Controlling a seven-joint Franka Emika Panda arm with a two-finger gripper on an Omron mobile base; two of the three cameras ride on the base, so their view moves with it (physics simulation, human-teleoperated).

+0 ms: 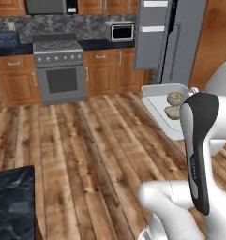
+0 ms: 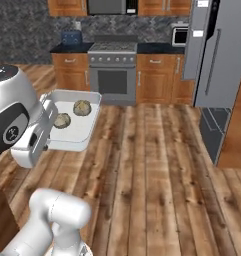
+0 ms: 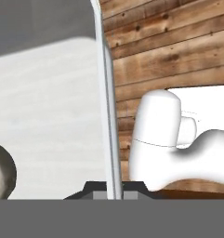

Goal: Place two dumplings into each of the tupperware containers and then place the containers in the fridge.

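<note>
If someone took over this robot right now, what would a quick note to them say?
Claw: shut on the rim of one tupperware container, carried in the air above the wooden floor.
Things: two dumplings sit in that container. The fridge stands ahead, its door open.
Done: this container is filled and lifted.
Left: put it in the fridge. The second container's state cannot be told from here.

Wood plank floor (image 1: pixel 86 154) ahead of me. Back wall: steel oven (image 1: pixel 60 70) between brown wooden cabinets (image 1: pixel 107 70), grey patterned backsplash (image 2: pixel 37 25), microwave (image 1: pixel 121 32) on dark tabletop (image 1: pixel 98 44).
</note>
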